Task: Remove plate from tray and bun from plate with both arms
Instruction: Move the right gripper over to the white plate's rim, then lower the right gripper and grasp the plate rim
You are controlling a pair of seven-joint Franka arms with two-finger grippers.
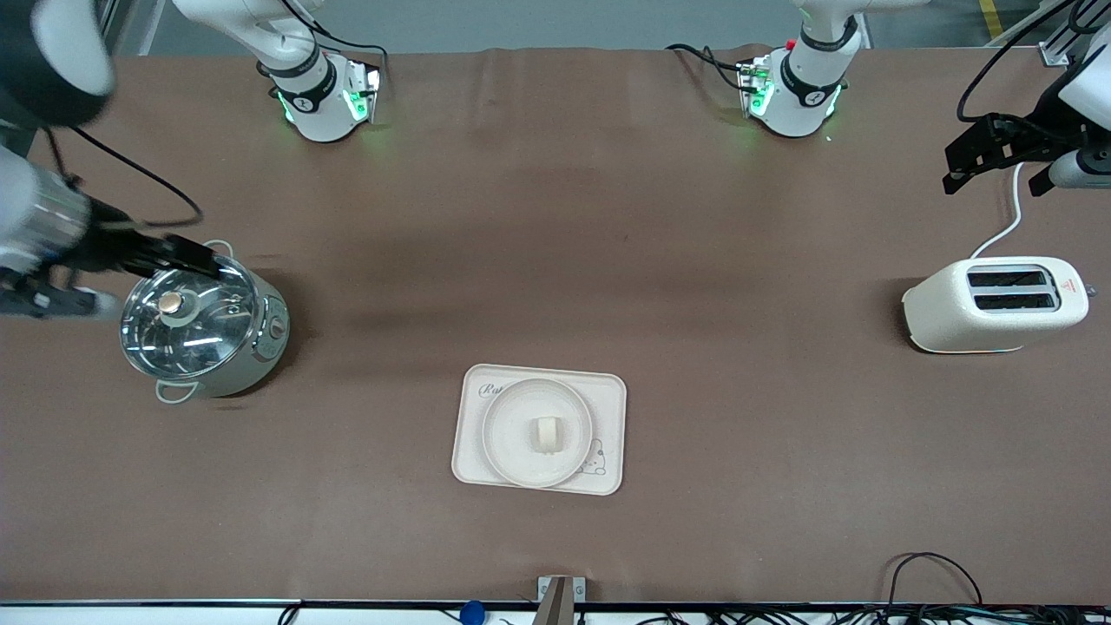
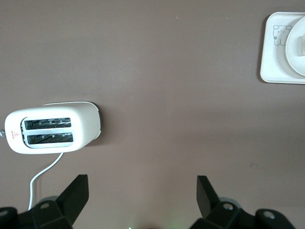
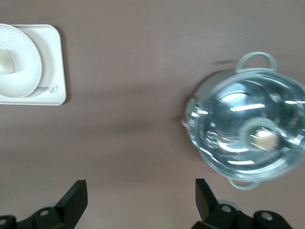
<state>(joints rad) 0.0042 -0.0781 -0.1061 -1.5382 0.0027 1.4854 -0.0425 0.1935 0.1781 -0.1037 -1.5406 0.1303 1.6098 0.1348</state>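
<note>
Both grippers hung with fingers spread and empty: the left gripper above the toaster, the right gripper over the pot. Between them, about equally distant, the bun sat on the plate, on the tray.

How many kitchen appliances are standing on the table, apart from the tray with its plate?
2. The white toaster stands toward the left arm's end of the table. The pot with a glass lid stands toward the right arm's end. Nothing appears to hide a third one.
</note>
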